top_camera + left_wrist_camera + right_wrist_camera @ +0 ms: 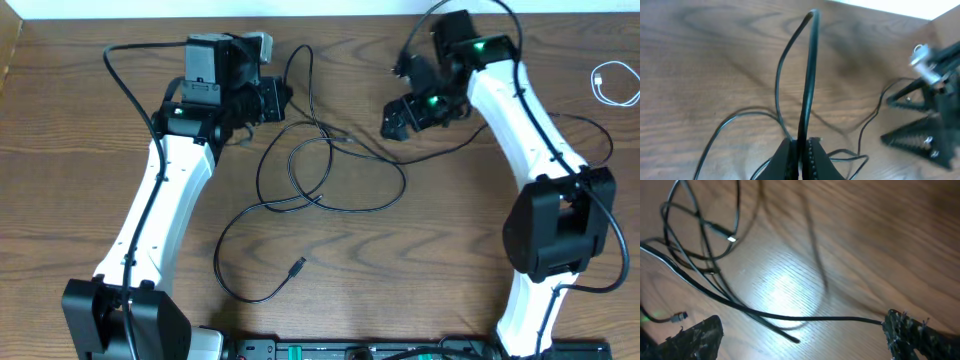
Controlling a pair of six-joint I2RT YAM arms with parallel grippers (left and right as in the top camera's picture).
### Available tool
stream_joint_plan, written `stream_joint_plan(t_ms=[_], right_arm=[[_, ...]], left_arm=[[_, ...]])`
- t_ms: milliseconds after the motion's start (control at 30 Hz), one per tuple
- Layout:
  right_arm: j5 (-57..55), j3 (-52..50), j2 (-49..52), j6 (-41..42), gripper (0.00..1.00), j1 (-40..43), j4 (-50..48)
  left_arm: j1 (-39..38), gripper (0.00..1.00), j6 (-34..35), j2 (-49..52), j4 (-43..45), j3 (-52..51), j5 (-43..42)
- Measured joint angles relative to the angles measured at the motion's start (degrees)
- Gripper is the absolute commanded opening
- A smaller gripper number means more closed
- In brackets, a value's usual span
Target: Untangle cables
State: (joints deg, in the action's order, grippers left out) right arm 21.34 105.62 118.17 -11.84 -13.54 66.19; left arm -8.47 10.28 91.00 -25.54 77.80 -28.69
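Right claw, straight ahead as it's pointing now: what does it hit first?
Probably the black cable lying across the gap of the open right claw; beyond it, the table. Depth unclear.

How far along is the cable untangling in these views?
Looks done: the white cable lies coiled apart, far right. In hand: the left gripper is shut on one black cable, raised in a loop; the right gripper is open. Left: the black cables cross in loops in the middle.
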Motion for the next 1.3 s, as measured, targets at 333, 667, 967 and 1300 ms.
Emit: stream_joint_plan(t_ms=[333, 667, 967, 1300], right_arm=[[4.76, -0.04, 0.0, -5.38, 0.99, -0.02, -0.96], [6.27, -2.16, 0.04, -13.18, 0.99, -1.84, -6.25], [5.01, -10.38, 2.91, -14.4, 0.59, -5.92, -16.87], [2.16, -11.61, 3.45, -9.9, 0.01, -5.14, -18.67]], left_arm=[[0.0, 0.08, 3.67, 0.0, 14.12, 0.0, -7.91], [-0.09, 0.08, 4.96, 0.0, 14.64, 0.0, -8.74], [-0.37, 0.08, 4.96, 0.0, 13.03, 0.0, -8.74], [-0.46, 0.17, 5.07, 0.0, 12.22, 0.0, -8.81]])
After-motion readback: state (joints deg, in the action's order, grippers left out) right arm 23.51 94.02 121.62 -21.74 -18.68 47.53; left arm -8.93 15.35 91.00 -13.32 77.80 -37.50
